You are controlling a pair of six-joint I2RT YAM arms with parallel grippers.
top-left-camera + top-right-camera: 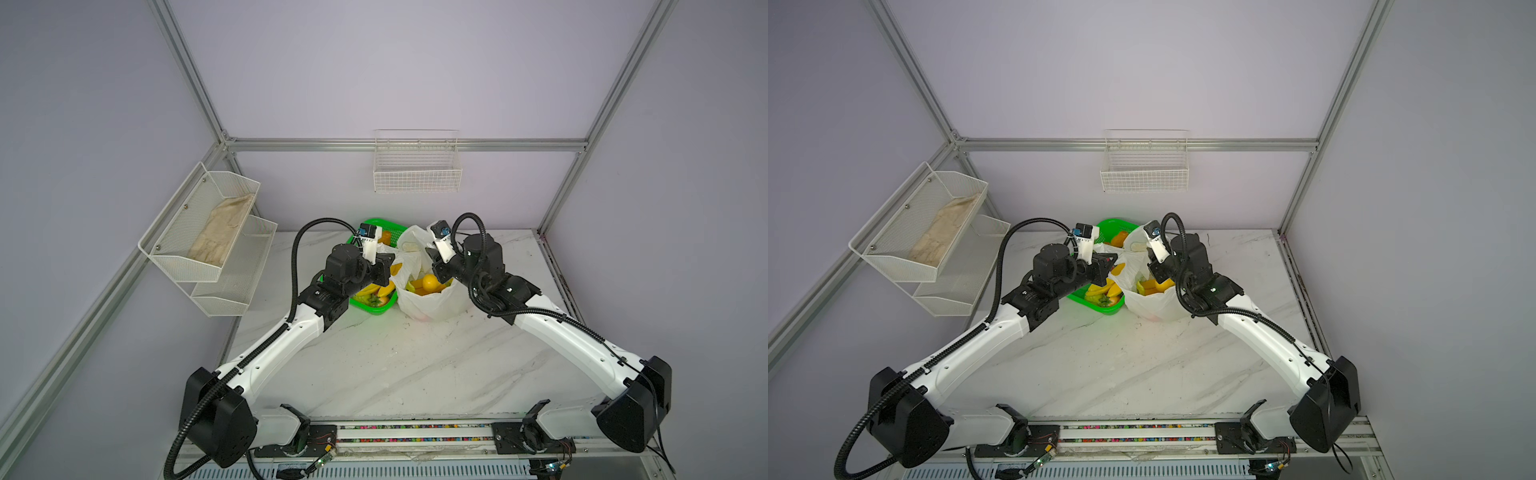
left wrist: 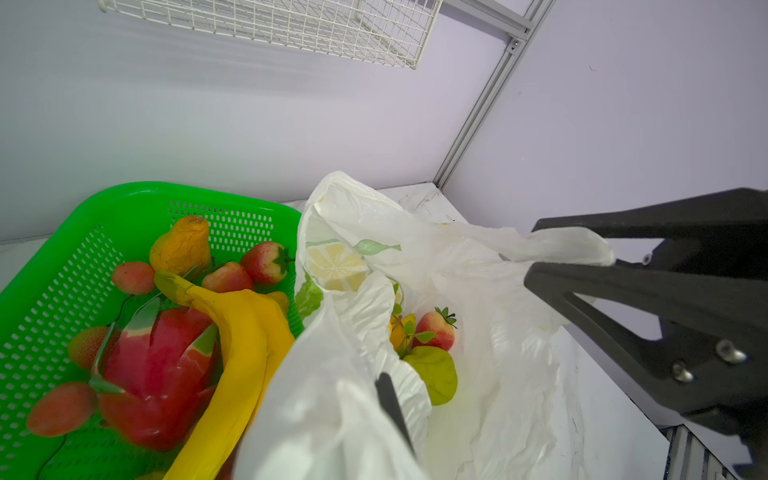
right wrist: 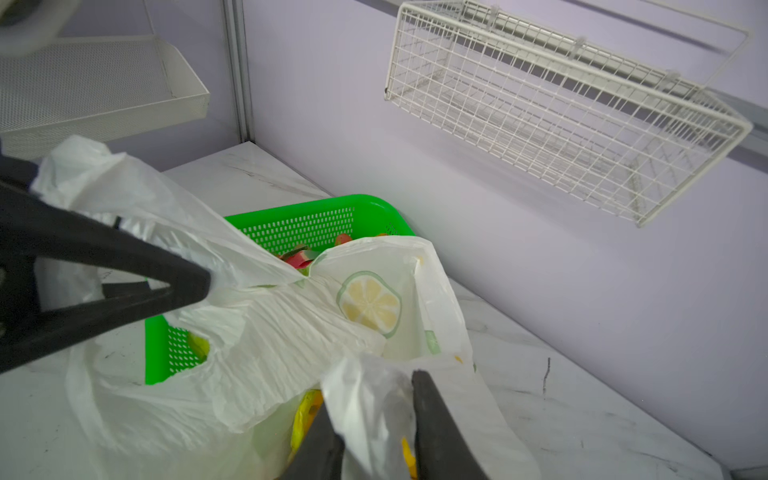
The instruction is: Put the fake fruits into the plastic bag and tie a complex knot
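Bag (image 1: 432, 303) at mid-frame holds some fruits (image 1: 429, 283) (more wait in the basket (image 1: 374, 311)) and is untied. Left gripper (image 2: 530, 253) pinches it; right gripper (image 3: 372, 392) straddles a fold, and I cannot tell whether it is clamped.

In both top views your left arm (image 1: 340, 266) hides part of the green basket (image 1: 374, 311). The plastic bag (image 1: 432, 305) veils most of its fruits (image 1: 430, 282).

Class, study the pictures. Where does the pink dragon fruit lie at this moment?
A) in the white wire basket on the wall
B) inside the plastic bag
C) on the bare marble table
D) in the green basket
D: in the left wrist view the dragon fruit lies in the green basket, partly under a banana, outside the plastic bag.
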